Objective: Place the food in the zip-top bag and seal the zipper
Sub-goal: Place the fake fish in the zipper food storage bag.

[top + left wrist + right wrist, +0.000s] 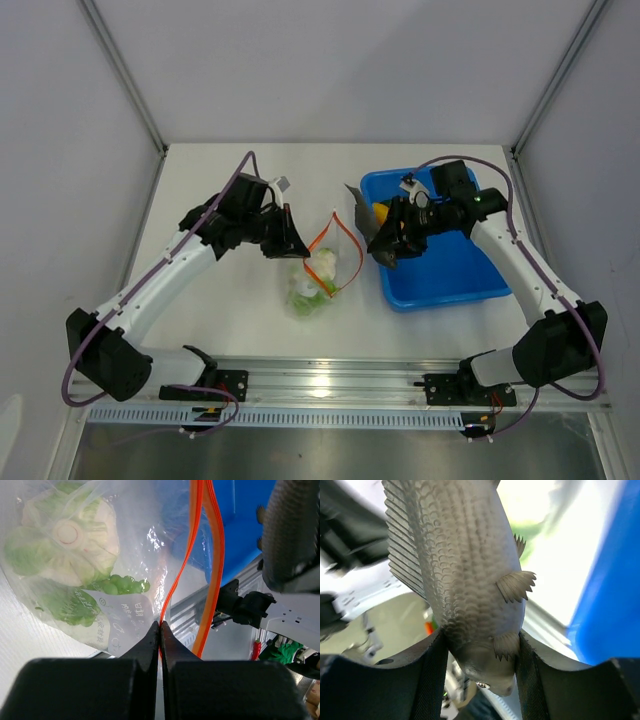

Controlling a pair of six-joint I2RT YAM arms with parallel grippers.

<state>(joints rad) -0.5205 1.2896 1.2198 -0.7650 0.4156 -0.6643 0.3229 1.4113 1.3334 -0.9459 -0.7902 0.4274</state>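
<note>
The clear zip-top bag (312, 290) lies at the table's middle with white and green food (65, 545) inside. Its orange zipper (330, 250) stands open in a loop. My left gripper (296, 247) is shut on the near strip of the zipper (192, 545), pinched at the tips of my left gripper (160, 626). My right gripper (385, 250) hovers just right of the bag's mouth, shut on the grey fish (460, 565), gripped near its head by that same gripper (480, 652). The fish's tail (354, 193) points away. A yellow-orange piece (380, 212) lies in the tray.
The blue tray (450, 270) sits to the right, under my right arm. The aluminium rail (330, 385) runs along the near edge. White walls close in the table on both sides and at the back.
</note>
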